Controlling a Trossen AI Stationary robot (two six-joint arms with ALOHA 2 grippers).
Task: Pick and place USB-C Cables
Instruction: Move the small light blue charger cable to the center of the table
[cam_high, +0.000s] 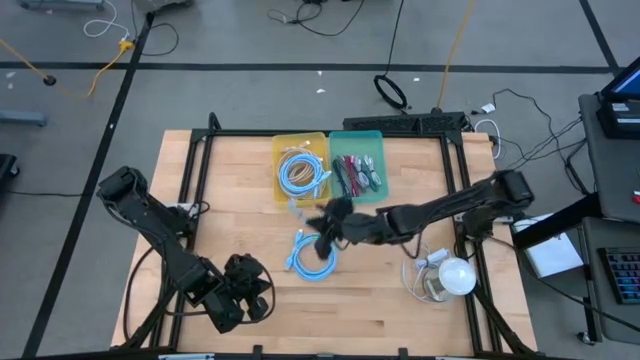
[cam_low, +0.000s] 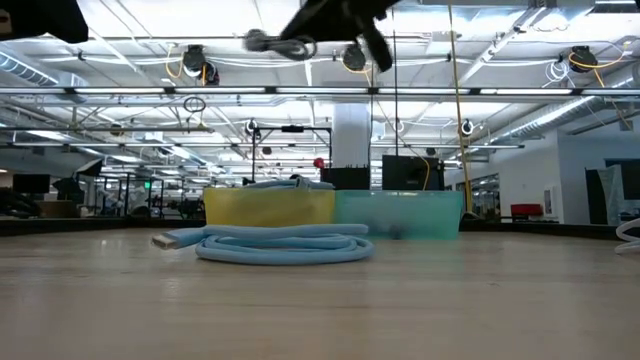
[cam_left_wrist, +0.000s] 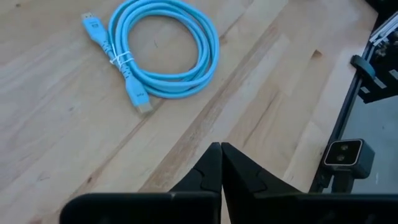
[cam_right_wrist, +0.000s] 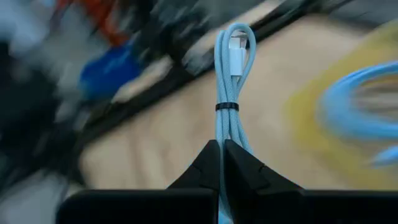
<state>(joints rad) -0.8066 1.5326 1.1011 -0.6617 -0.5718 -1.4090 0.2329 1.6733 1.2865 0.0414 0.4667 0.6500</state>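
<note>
Overhead, table-level, two wrist views share table (cam_high: 250, 310)

The wooden surface (cam_high: 250, 320) carried a yellow bin (cam_high: 283, 143) and a teal bin (cam_high: 372, 140) side by side at the far edge, a light blue coiled cable (cam_high: 312, 255) mid-table, and a white bulb (cam_high: 455, 275) near right.

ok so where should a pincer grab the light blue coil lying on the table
From straight above, across the bundled strands of the light blue coil on the side opposite its tie. It lies flat on the table with an open centre, so one finger can drop inside and one outside.
</note>
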